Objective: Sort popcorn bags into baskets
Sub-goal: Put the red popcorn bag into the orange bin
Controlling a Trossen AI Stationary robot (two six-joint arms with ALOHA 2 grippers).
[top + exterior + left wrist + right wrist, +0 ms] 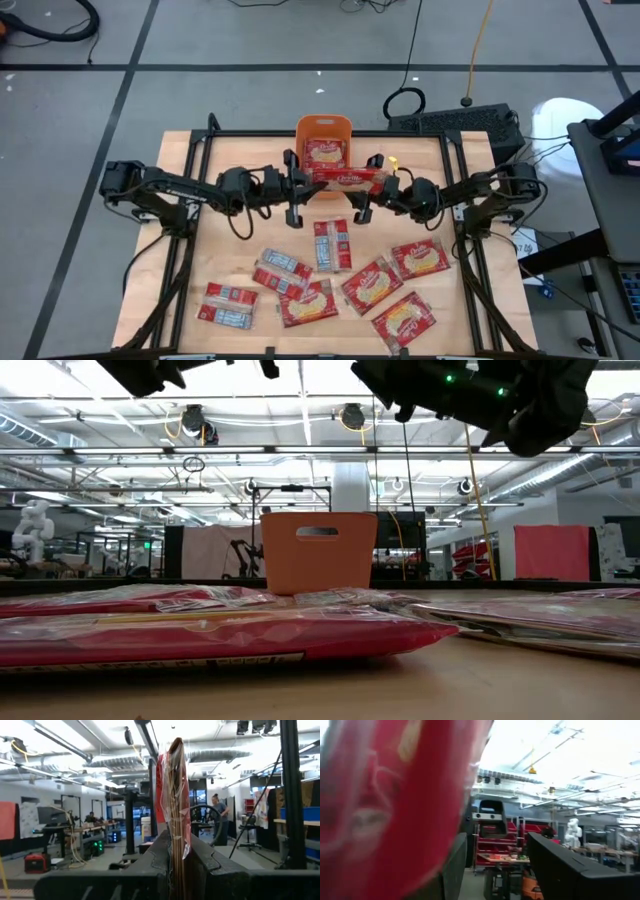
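Note:
My left gripper [303, 187] is shut on a red popcorn bag [346, 178] held in the air just in front of the orange basket [323, 125]. The bag shows edge-on in the left wrist view [174, 790]. My right gripper [368, 192] is open at the bag's right end. The bag fills the side of the right wrist view [385, 805], outside the finger gap; whether it touches a finger I cannot tell. Another bag [325, 153] lies label up inside the basket. Several more bags [330, 280] lie flat on the table's near half. My left gripper pinches the bag's left end [176, 845] between its two fingers, which come level from the table's left. The bag reaches out past the fingertips toward the right gripper, cream label up, lifted clear of the table and the basket.
The basket stands at the middle of the table's far edge and also shows in the low view [318, 550]. Loose bags [200, 630] cover the near half of the wooden table [180, 170]. A black frame runs round the table. Cables and a large black box lie beyond the far edge.

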